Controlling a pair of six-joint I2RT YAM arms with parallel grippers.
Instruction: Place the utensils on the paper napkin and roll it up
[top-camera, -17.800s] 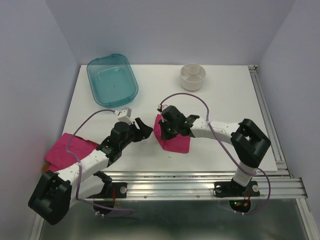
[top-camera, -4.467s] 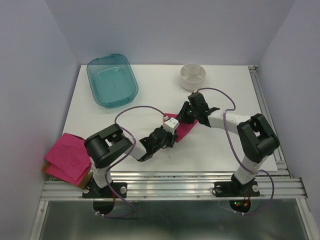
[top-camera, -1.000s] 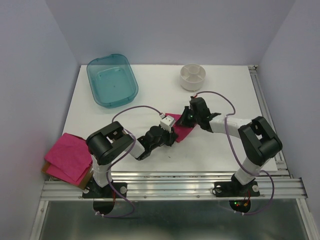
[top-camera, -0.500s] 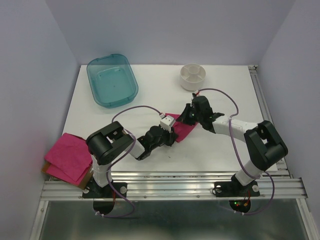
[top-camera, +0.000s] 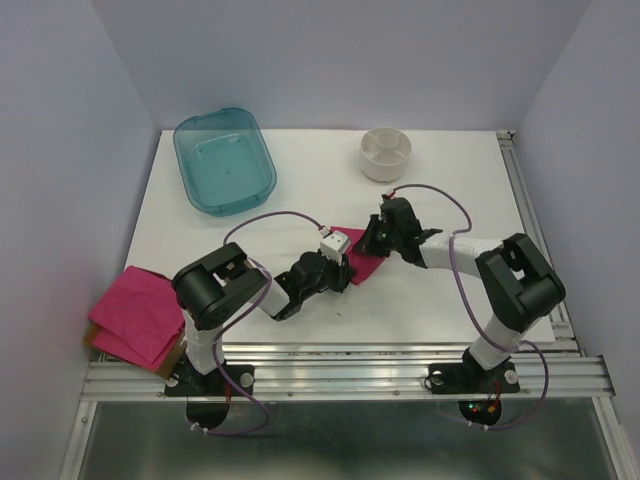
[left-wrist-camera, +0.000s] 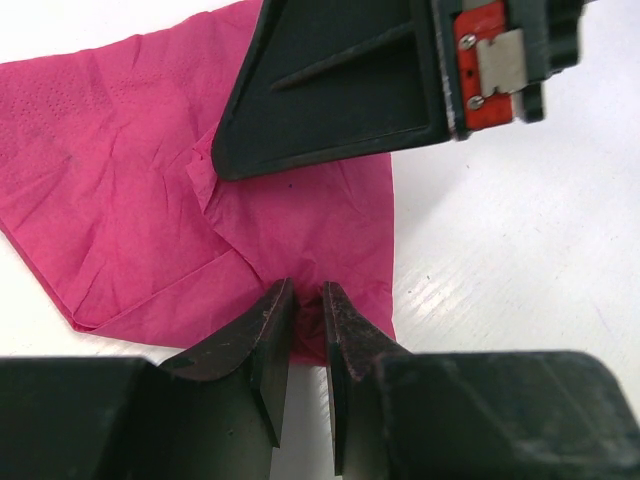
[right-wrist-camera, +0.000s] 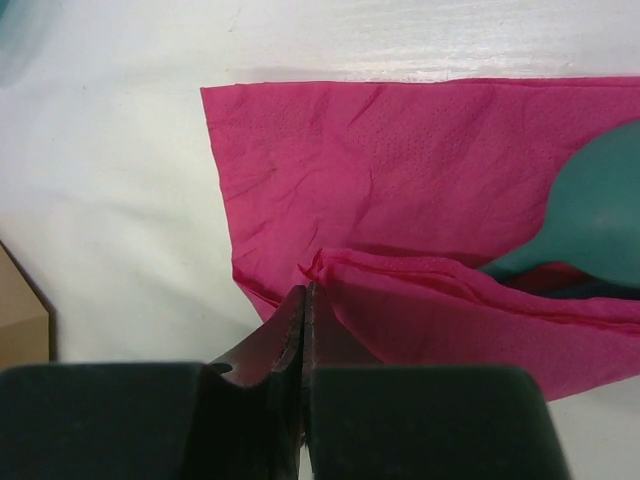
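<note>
The rolling step looks to be in hand, with both tools meeting at the napkin (top-camera: 365, 262) in the middle of the surface (top-camera: 450, 180). The spoon (right-wrist-camera: 600, 210) already lies on it, its teal bowl uncovered and its neck running under a lifted fold.

The right tool (right-wrist-camera: 305, 300) is clenched, its fingers pressed flat together at the raised crease, so it appears to be grasping that fold. The left tool (left-wrist-camera: 305, 300) has its fingers drawn almost together with pink paper in the slit; I read that as a grip on the napkin's near edge.

Next, both tools would need to carry the fold over the spoon together, low and gently; thin paper may tear if one pulls ahead, and the spoon could slide out of the open end.

Only the right wrist view shows any cutlery; how many pieces lie inside cannot be told. The left wrist view alone shows the other tool's dark finger resting on the sheet. The overhead view adds the teal tub (top-camera: 225, 160), the white round dish (top-camera: 386, 153) and the spare pink pile (top-camera: 135, 312), all well apart from the work.
</note>
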